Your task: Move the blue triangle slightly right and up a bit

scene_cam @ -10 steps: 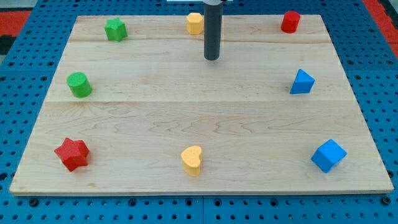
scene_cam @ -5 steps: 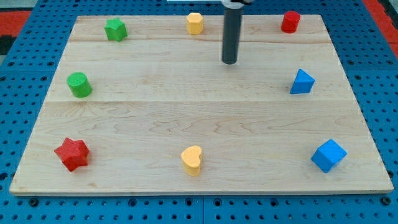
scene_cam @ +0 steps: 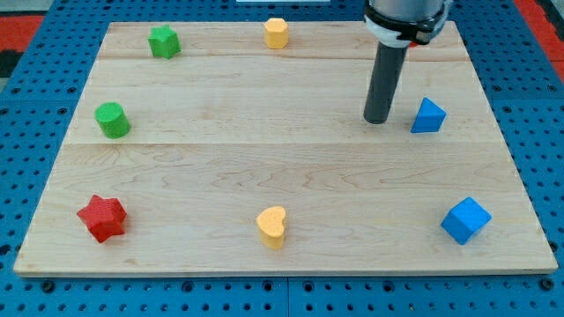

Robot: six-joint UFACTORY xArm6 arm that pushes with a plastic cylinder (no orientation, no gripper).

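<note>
The blue triangle [scene_cam: 428, 116] lies near the right edge of the wooden board [scene_cam: 282, 176], about midway up. My tip [scene_cam: 377, 120] rests on the board just left of the blue triangle, with a small gap between them. The rod rises toward the view's top and hides the red cylinder that stood at the top right.
A green star [scene_cam: 163, 40] and a yellow hexagon [scene_cam: 277, 33] sit along the top edge. A green cylinder [scene_cam: 112, 120] is at the left. A red star [scene_cam: 102, 217], a yellow heart [scene_cam: 272, 226] and a blue cube [scene_cam: 465, 219] line the bottom.
My tip has moved right and down, from the top middle of the board to just left of the blue triangle. No block has moved.
</note>
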